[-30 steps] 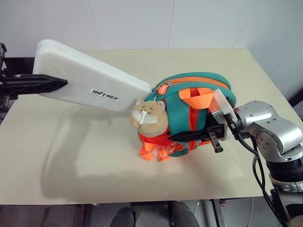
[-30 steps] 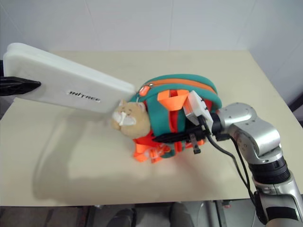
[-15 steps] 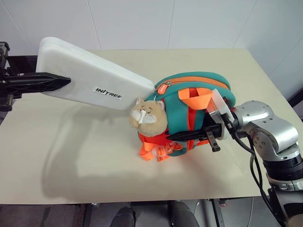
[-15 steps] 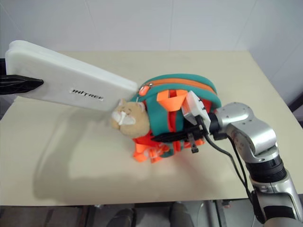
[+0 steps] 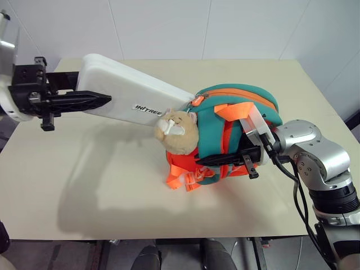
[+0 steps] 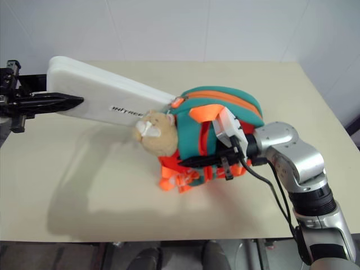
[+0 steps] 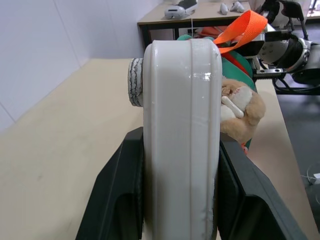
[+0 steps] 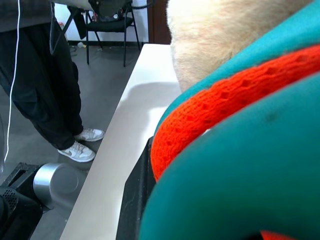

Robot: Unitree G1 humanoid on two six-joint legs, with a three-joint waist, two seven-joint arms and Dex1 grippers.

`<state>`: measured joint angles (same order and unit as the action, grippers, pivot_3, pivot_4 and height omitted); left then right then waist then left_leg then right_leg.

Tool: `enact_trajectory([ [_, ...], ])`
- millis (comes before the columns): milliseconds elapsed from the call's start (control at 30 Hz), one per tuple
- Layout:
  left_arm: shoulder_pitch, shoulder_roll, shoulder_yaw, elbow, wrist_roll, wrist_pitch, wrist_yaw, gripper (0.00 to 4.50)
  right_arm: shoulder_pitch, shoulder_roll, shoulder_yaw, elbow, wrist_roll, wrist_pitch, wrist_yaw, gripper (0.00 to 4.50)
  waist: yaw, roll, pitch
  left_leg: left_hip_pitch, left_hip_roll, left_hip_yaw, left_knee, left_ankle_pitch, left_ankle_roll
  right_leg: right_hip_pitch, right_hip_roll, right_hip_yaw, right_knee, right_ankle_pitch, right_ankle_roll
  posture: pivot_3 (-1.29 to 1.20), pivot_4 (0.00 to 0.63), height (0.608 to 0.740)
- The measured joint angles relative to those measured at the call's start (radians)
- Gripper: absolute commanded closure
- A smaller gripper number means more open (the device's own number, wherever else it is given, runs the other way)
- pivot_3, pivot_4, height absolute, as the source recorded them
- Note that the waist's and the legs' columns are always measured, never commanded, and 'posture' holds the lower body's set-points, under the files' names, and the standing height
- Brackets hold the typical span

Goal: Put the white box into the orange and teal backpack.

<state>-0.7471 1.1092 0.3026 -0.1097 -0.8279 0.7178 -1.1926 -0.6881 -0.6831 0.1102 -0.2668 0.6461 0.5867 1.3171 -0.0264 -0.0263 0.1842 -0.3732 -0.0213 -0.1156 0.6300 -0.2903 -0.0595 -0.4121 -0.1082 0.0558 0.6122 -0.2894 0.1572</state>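
Left claw (image 5: 104, 99) is clamped on the white box (image 5: 132, 98), one black finger on each upright broad side, pinching the outer short end while the far end reaches out ahead of the fingers to touch the orange and teal backpack (image 5: 247, 107) by its zipper pull. Over on the other side, the right claw (image 5: 211, 161) is closed on the backpack's front, fingers pressed in among the orange webbing straps (image 5: 232, 115), steadying the bag on the desk (image 5: 101, 180).

The box looks rigid and hard-shelled: flat, long, rounded at every corner, with a glossy skin that catches the light in the left wrist view. That finish is probably slick, so a grip at the very end leaves a long lever ahead of the fingers; I'd judge it light enough to carry level but prone to pivot if the leading edge jams on fabric.

The backpack is the opposite: soft, padded teal cloth, domed, orange piping along the zipper, woven straps with a coarse mesh. It will give and fold under a push, which is why bracing it matters. The tan plush toy (image 5: 180, 132) sits just below the box's nose, fuzzy and squashy, and could snag the entry.
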Motion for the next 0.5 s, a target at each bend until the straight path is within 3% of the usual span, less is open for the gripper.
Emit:
enact_trajectory([
  [500,-0.008,-0.143,-0.152,-0.036,0.064,-0.024,0.023,3.15,0.000,0.008,0.001,-0.006,0.000,0.002,-0.008,3.97,-0.005,0.000,0.000,0.000,0.000,0.000,-0.001,0.001,-0.001,-0.001,0.000,0.000,0.000,0.000,0.000,0.00,0.150,0.740],
])
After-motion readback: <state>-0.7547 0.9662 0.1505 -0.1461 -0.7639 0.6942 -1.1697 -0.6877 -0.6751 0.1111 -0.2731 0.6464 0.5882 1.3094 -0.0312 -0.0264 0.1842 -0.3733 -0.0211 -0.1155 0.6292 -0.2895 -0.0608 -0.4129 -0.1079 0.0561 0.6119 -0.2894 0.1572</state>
